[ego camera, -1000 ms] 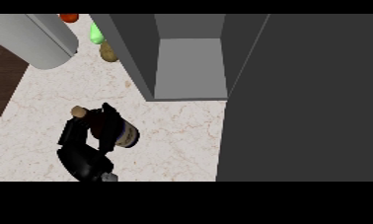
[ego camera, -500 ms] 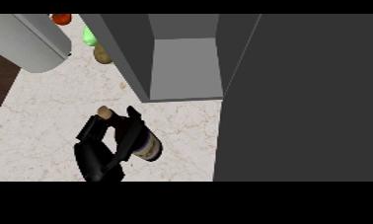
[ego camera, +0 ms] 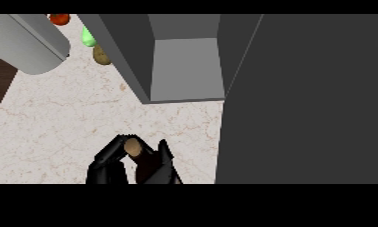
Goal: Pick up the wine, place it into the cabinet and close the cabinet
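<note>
So the pick-up part is looking done: the left hand (ego camera: 111, 163) is curling its fingers around the wine (ego camera: 142, 160), with the cork-coloured top poking up between fingers and thumb. The bottle is sitting in that hand over the near edge of the tabletop (ego camera: 66, 116), just short of the cabinet (ego camera: 184, 66), not inside it yet.

What's left, going by this: the wine still needs to go into the open compartment, and then the door needs closing. The big dark panel (ego camera: 303, 101) along the right edge is probably that door standing open, but I'm guessing there.

Counting stuff: one wine bottle, one cabinet with one compartment showing. At the far left corner there's one grey cylinder (ego camera: 29, 46) and three small things beside it: one red (ego camera: 59, 19), one green (ego camera: 88, 38), one brownish (ego camera: 101, 56). Can't tell what they are.

Only one hand is showing; the right one isn't in the shot at all.
</note>
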`<state>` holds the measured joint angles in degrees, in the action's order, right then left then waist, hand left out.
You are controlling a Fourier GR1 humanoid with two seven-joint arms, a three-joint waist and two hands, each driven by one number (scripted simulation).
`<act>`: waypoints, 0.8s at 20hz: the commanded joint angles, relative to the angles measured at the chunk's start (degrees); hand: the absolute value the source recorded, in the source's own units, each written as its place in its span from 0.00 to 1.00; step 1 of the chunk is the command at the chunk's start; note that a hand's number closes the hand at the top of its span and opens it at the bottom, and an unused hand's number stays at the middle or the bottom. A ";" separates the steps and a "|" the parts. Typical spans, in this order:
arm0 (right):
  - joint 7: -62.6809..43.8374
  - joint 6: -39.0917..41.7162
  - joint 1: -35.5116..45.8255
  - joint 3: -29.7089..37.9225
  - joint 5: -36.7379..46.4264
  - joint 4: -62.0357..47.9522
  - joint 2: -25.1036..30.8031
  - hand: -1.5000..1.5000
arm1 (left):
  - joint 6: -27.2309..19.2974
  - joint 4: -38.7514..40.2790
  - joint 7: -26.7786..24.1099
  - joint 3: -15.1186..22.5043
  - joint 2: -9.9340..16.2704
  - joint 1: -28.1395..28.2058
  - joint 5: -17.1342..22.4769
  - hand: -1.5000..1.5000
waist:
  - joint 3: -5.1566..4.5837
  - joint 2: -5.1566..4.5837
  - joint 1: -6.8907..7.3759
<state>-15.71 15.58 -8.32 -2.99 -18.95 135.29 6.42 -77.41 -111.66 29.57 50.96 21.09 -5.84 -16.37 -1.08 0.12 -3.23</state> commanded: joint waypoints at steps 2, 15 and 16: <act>-0.84 0.25 -0.71 0.22 -1.81 1.86 0.42 0.00 | 1.91 -5.85 -4.67 4.00 3.37 -1.07 4.68 1.00 | 0.03 -0.36 -0.07; -2.48 -1.90 0.65 2.09 -1.44 3.04 0.74 0.00 | 10.07 -10.27 -21.07 0.28 4.56 0.38 20.30 1.00 | 0.34 -0.64 1.56; -2.99 -2.75 -0.28 0.24 -0.50 4.35 -0.40 0.00 | 13.11 -11.19 -22.70 -0.05 4.24 1.14 23.24 1.00 | 0.50 -0.45 1.83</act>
<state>-16.57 14.21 -7.68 -1.96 -19.14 135.60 6.54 -70.32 -121.90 12.35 53.43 25.30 -5.77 1.02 -0.74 -0.42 -1.98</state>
